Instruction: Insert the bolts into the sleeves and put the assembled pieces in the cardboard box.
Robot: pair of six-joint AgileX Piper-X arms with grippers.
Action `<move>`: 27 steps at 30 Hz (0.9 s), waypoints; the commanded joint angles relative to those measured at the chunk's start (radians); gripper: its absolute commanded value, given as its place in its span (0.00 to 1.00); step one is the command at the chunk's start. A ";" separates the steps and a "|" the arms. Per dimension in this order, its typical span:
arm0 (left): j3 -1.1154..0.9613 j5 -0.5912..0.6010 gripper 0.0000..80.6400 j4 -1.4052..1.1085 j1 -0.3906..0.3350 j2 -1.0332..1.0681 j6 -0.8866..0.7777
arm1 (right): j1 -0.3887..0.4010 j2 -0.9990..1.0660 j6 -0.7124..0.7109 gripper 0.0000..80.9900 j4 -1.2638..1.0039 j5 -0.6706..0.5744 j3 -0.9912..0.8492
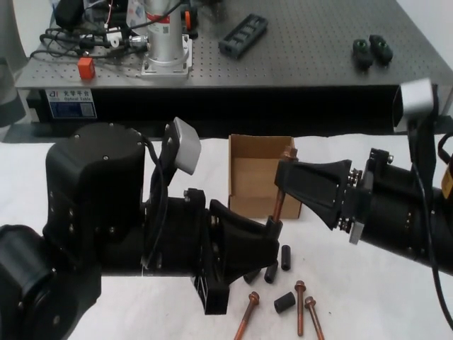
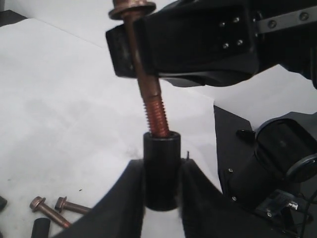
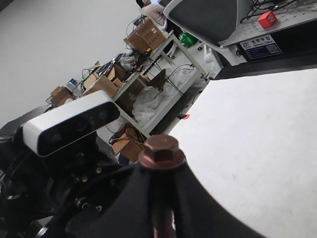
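Observation:
My left gripper (image 2: 161, 181) is shut on a black sleeve (image 2: 161, 168), held upright above the white cloth. My right gripper (image 3: 161, 183) is shut on a copper bolt (image 3: 161, 151) just under its hex head. The bolt (image 2: 146, 84) hangs nearly vertical, and its threaded tip sits in the sleeve's open top. In the high view the two grippers meet in front of the open cardboard box (image 1: 244, 191), with the bolt (image 1: 279, 198) between them. Loose bolts (image 1: 300, 304) and loose sleeves (image 1: 286, 256) lie on the cloth below.
A metal breadboard table (image 1: 297, 49) with a black tray (image 1: 243, 33), a post and cables stands behind the bench. More bolts (image 2: 47, 208) lie below the left gripper. The left arm's camera (image 3: 72, 126) is close to the right gripper.

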 commanded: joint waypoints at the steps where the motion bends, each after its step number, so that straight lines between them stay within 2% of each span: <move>1: -0.006 -0.023 0.01 -0.037 -0.003 -0.010 -0.003 | 0.011 0.000 -0.055 0.03 0.019 -0.044 -0.001; 5: -0.006 -0.076 0.01 -0.114 -0.003 -0.010 0.028 | 0.027 0.000 -0.079 0.02 0.021 -0.058 -0.001; 6: -0.006 -0.089 0.01 -0.132 -0.003 -0.010 0.038 | 0.031 0.000 -0.087 0.07 0.021 -0.059 -0.001; 10: -0.006 -0.147 0.01 -0.172 -0.003 -0.010 0.074 | 0.029 -0.003 -0.098 0.41 0.001 -0.064 -0.001; 12: -0.006 -0.174 0.01 -0.172 -0.003 -0.010 0.083 | 0.009 -0.018 -0.084 0.48 0.001 -0.059 -0.003; 16: -0.011 -0.326 0.01 -0.184 -0.003 0.000 0.075 | -0.084 -0.089 -0.083 0.48 0.072 -0.059 -0.003; 18: -0.039 -0.448 0.01 -0.184 -0.003 0.031 0.040 | -0.144 -0.138 -0.100 0.48 0.162 -0.059 -0.003; 20: -0.104 -0.496 0.01 -0.174 0.010 0.091 -0.003 | -0.211 -0.196 -0.151 0.48 0.280 -0.054 -0.003; 23: -0.265 -0.530 0.01 -0.064 0.027 0.236 -0.059 | -0.293 -0.272 -0.251 0.48 0.481 -0.006 -0.003; 27: -0.606 -0.618 0.01 0.303 0.033 0.505 -0.032 | -0.344 -0.319 -0.359 0.48 0.752 0.118 -0.003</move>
